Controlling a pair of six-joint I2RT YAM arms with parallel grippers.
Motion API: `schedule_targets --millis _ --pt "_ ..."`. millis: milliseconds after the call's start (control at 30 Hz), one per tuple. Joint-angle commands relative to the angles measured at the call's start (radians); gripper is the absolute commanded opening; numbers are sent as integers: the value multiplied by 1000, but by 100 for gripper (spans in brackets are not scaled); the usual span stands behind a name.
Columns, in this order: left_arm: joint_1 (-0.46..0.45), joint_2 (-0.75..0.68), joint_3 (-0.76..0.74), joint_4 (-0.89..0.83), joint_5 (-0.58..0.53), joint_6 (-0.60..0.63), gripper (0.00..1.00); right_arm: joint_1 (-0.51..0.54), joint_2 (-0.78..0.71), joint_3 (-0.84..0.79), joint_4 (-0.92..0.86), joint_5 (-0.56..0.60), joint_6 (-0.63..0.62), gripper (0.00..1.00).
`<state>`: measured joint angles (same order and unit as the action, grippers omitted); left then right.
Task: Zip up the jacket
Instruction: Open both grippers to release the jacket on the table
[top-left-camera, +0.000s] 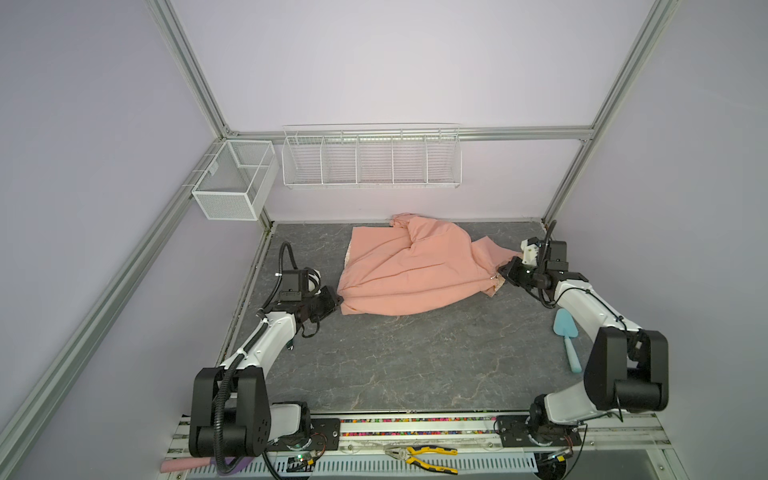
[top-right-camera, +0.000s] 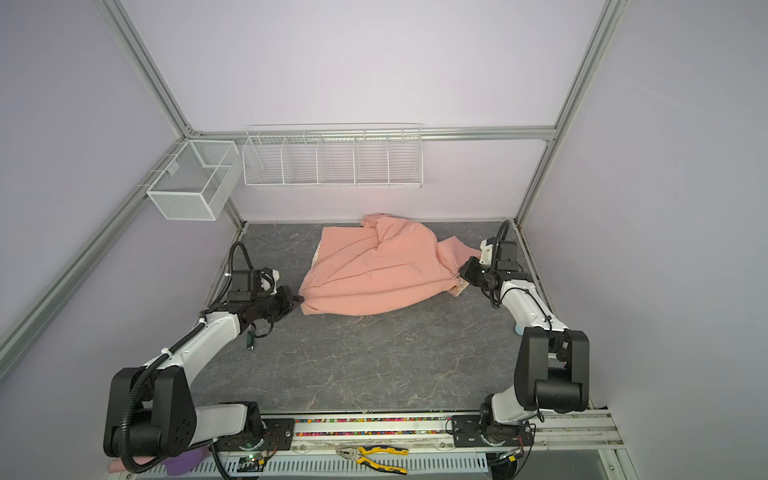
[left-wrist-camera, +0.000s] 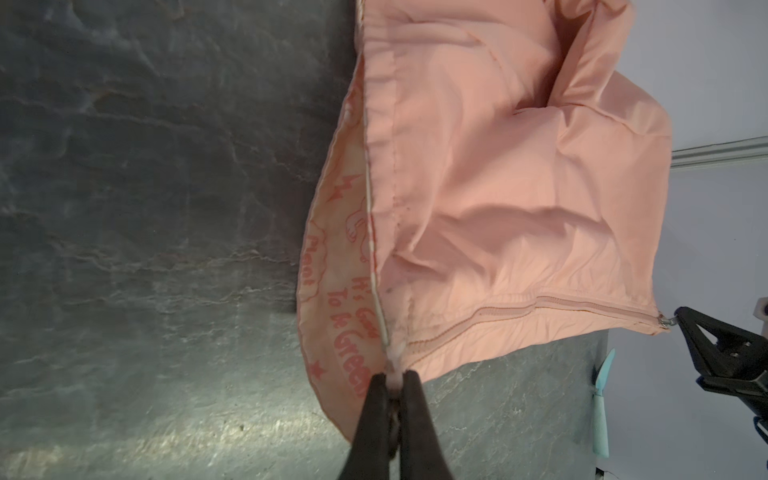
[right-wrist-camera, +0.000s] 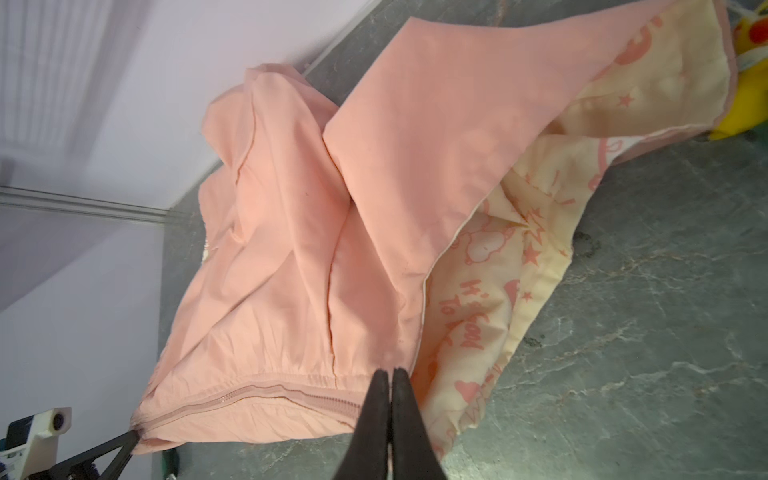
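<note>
The jacket (top-left-camera: 411, 270) lies crumpled at the back middle of the grey marbled table (top-left-camera: 395, 365), its far edge close to the rear wall, stretched sideways between the two arms. In both top views it reads as plain salmon cloth with only slivers of cream at its edges. The wrist views add the rest: the zipper (left-wrist-camera: 561, 305) runs as one line along the taut lower edge, and the cream lining (right-wrist-camera: 498, 291), printed with pink stars and letters, spills out beside it.

The left gripper (top-left-camera: 338, 300) has its fingers pressed together on the jacket's left corner. The left wrist view shows cloth squeezed between the dark tips (left-wrist-camera: 392, 382), just beyond the zipper's end. The right gripper (top-left-camera: 500, 272) pinches the opposite end. In its own camera the tips (right-wrist-camera: 390, 372) meet on the pink edge, while the left wrist view shows them at a small metal pull (left-wrist-camera: 665, 320) — a detail hidden from the right wrist camera.

A teal trowel (top-left-camera: 565, 332) lies by the right arm; in a top view only its tip (top-right-camera: 519, 329) peeks out. A yellow soft thing (right-wrist-camera: 744, 95) beyond the jacket shows in the right wrist view alone. Wire baskets (top-left-camera: 370, 162) hang on the rear wall, and yellow-handled pliers (top-left-camera: 424, 457) lie on the front rail.
</note>
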<state>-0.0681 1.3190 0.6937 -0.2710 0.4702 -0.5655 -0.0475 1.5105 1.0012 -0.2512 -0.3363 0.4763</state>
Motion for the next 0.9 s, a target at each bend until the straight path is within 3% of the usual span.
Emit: schedule_targets --millis 0,200,233,267,333,367,400,633,800,867 --pt "6 24 -39 58 -52 -14 0 33 23 -29 -85 133 -62 7" --pt "7 23 -44 19 -156 13 0 56 113 25 -157 217 -95 8" --pt "7 16 -37 4 -163 18 0 56 121 39 -167 218 -101 20" --pt "7 9 -33 -7 -170 17 12 55 120 47 -176 226 -102 30" --pt "7 -27 -28 -33 -187 12 46 52 97 54 -181 245 -105 52" --pt "6 -49 -27 -43 -194 9 85 51 80 54 -184 254 -105 59" --pt "5 -78 -25 -53 -199 9 100 50 58 55 -189 268 -107 67" --pt "6 -336 18 -108 -269 42 100 48 -125 76 -238 376 -119 95" --pt "7 -451 74 -52 -359 105 100 49 -278 89 -247 565 -65 92" --pt "7 -486 79 13 -336 115 100 48 -362 52 -174 611 -66 92"
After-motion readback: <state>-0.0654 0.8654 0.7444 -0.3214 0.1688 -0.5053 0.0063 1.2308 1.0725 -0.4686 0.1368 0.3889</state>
